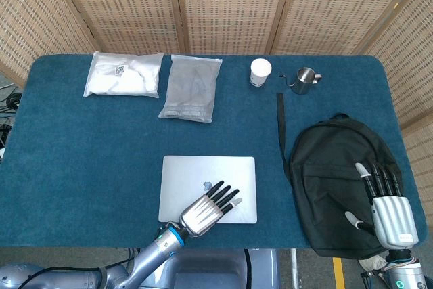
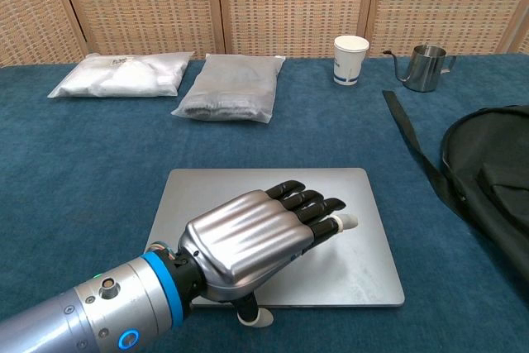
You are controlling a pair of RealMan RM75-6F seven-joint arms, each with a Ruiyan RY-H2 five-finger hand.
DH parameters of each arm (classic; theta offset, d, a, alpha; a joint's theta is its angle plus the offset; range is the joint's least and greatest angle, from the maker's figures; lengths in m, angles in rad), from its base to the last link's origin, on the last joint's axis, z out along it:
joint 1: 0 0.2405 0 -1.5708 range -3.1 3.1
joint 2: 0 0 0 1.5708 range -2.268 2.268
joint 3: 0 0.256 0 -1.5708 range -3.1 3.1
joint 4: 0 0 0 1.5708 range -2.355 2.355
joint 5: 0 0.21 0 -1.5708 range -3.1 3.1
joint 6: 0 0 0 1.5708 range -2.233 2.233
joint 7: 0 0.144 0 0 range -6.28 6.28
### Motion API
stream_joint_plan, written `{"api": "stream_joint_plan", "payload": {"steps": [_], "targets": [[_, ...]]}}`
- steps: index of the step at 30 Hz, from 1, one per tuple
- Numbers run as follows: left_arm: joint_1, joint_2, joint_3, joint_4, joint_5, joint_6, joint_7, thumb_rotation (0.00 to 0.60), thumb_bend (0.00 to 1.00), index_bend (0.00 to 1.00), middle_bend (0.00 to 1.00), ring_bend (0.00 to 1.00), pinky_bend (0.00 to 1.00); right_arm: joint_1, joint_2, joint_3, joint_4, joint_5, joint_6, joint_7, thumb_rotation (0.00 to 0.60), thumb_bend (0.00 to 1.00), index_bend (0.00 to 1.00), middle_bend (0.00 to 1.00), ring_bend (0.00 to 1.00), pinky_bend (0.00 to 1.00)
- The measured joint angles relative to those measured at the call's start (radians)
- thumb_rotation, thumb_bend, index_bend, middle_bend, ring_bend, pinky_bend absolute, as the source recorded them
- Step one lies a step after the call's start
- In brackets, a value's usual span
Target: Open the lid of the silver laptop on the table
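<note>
**Currently: left hand over closed laptop, lid down**

Presently the flat silver laptop (image 1: 208,188) lies closed on the blue-carpeted table (image 1: 81,147), near the front edge and about midway across. The robot's left hand (image 1: 208,208), silver-backed with black fingers, is stretched palm-down over the front right part of the lid; its fingers are extended and slightly apart, holding nothing. In the chest view the thumb tip shows below the laptop's front edge; whether the palm touches the lid cannot be told.

The right hand (image 1: 387,204) sits over the black fabric backpack (image 1: 331,160) at the table's right side, fingers straight and a little spread, grasping nothing.

Along the far edge, from left: a white plastic-wrapped package (image 1: 124,74), a grey plastic-wrapped package (image 1: 191,88) just beside it, a white paper cup (image 1: 260,72), and a small steel spouted pitcher (image 1: 304,80). A black strap (image 1: 280,126) runs from the backpack toward the pitcher.
</note>
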Motion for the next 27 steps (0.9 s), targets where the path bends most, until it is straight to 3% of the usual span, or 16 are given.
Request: {"api": "stream_joint_plan", "payload": {"steps": [18, 27], "targets": [[-0.045, -0.006, 0.013, -0.012, -0.099, 0.047, 0.114, 0.6, 0.15, 0.0, 0.0, 0.0, 0.0, 0.004, 0.006, 0.0, 0.001, 0.011, -0.007, 0.015, 0.6, 0.0, 0.0, 0.0, 0.0, 0.0], [-0.059, -0.004, 0.021, -0.022, -0.126, 0.061, 0.13, 0.6, 0.36, 0.0, 0.0, 0.0, 0.0, 0.004, 0.007, -0.001, 0.0, 0.011, -0.008, 0.018, 0.6, 0.0, 0.0, 0.0, 0.0, 0.0]]}}
